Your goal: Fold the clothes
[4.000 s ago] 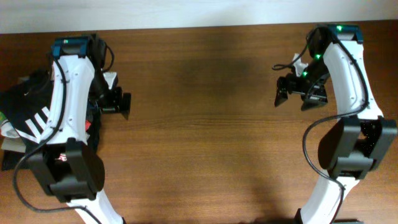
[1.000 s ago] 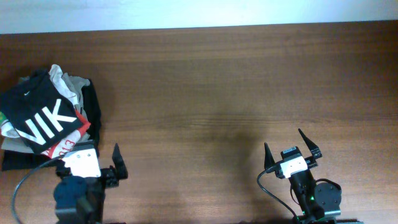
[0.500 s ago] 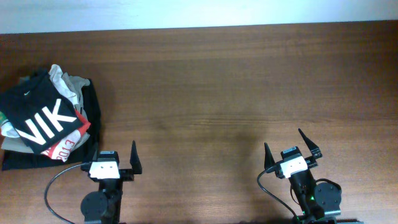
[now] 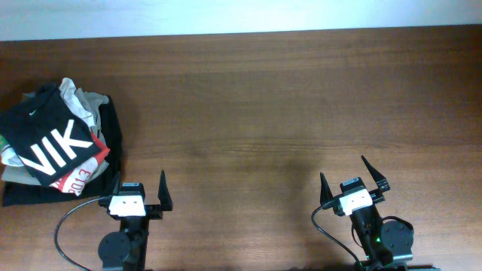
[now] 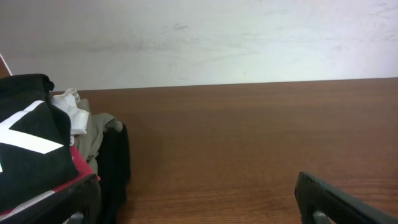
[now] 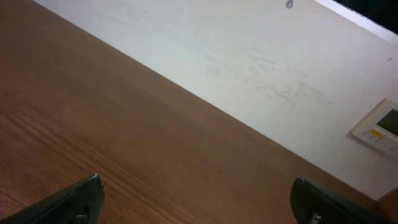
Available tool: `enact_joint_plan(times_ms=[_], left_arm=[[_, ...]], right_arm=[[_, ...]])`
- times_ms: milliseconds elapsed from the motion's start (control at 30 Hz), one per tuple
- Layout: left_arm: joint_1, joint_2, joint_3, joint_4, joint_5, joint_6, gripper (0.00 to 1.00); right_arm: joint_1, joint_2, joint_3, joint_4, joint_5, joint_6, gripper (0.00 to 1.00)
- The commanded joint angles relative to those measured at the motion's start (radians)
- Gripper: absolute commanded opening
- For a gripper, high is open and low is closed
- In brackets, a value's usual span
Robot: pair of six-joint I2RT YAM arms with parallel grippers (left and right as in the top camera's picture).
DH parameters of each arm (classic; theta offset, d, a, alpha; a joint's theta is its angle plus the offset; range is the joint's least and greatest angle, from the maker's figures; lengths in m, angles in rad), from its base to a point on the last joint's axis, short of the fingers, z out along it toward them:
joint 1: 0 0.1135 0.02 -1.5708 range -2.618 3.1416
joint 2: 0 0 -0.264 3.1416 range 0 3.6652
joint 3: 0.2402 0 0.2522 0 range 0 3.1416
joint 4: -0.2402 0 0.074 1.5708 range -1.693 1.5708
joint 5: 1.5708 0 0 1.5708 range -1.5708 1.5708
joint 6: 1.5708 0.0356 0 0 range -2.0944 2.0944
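Observation:
The dark charcoal T-shirt point(image 4: 47, 135) with white block letters lies crumpled on top of a pile at the table's left edge; it also shows in the left wrist view point(image 5: 28, 155). My left gripper point(image 4: 140, 188) is open and empty near the front edge, right of the pile; its fingers show in the left wrist view point(image 5: 199, 202). My right gripper point(image 4: 352, 176) is open and empty at the front right, far from the shirt; its fingers show in the right wrist view point(image 6: 199, 199).
Under the shirt lie a white-and-red garment point(image 4: 75, 177), a grey-beige one point(image 4: 89, 105) and a plain black one point(image 4: 111, 135). The brown wooden table point(image 4: 263, 105) ends at a white wall point(image 4: 226, 15). A wall panel point(image 6: 380, 127) shows at the right.
Both arms have drawn back from the table's far side to the front edge. In the last half second nothing has moved.

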Motion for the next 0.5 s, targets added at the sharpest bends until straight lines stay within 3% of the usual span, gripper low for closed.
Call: enact_joint_plan(times_ms=[0,367,467], left_arm=[[-0.004,-0.011,-0.004,-0.005,-0.008,0.012,0.99],[-0.004,-0.011,-0.004,-0.005,-0.008,0.012,0.99],[-0.004,-0.011,-0.004,-0.005,-0.007,0.012,0.99]], right_arm=[[0.005,-0.008,-0.005,-0.007,0.002,0.014,0.99],[0.005,-0.008,-0.005,-0.004,-0.027,0.019,0.99],[0.005,-0.008,-0.005,0.034,-0.027,0.124,0.99]])
